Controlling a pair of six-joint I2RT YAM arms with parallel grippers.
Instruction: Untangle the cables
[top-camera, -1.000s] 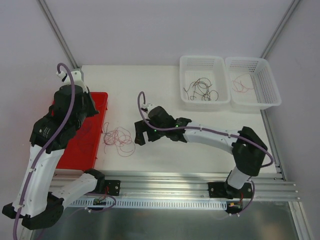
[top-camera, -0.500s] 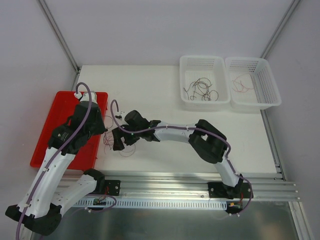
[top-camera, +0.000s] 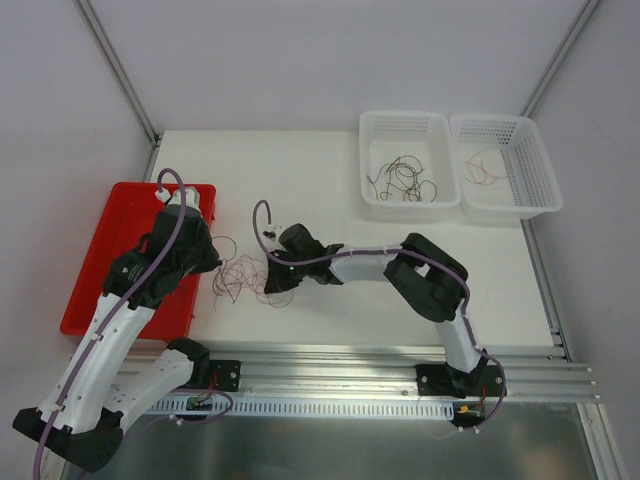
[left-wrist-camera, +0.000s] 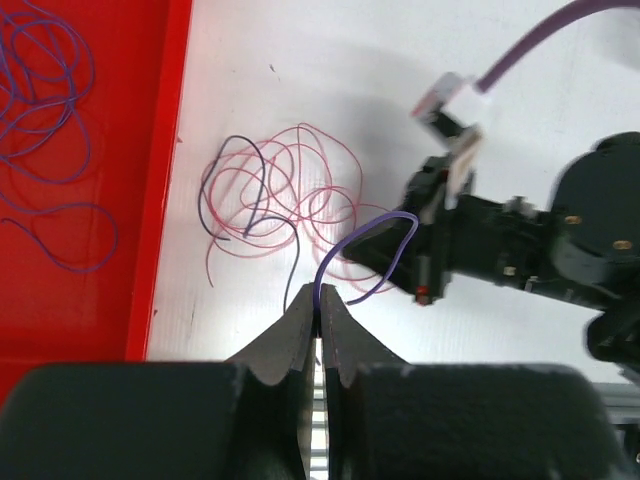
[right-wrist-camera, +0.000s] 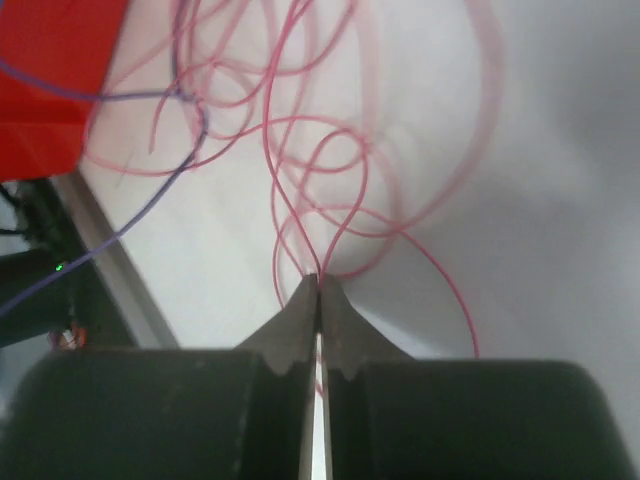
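On white table (top-camera: 300, 170), just beside red tray (top-camera: 100, 250), tangled cables (top-camera: 240, 278); legible only from wrist views: left gripper (left-wrist-camera: 318, 300) clamped on purple strand (left-wrist-camera: 370, 235), right gripper (right-wrist-camera: 319, 285) clamped on pink strand (right-wrist-camera: 290, 220).

cables (left-wrist-camera: 283, 196) pink-red, purple | tray (top-camera: 90, 260) red | baskets (top-camera: 405, 116) white | table (top-camera: 300, 170) white

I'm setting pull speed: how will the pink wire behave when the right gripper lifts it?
Probably floppy: the pink wire lies in loose curls, so it should droop from the right gripper pinching it. Likely very light, being hair-thin. It may drag the purple wire along, since their strands cross.
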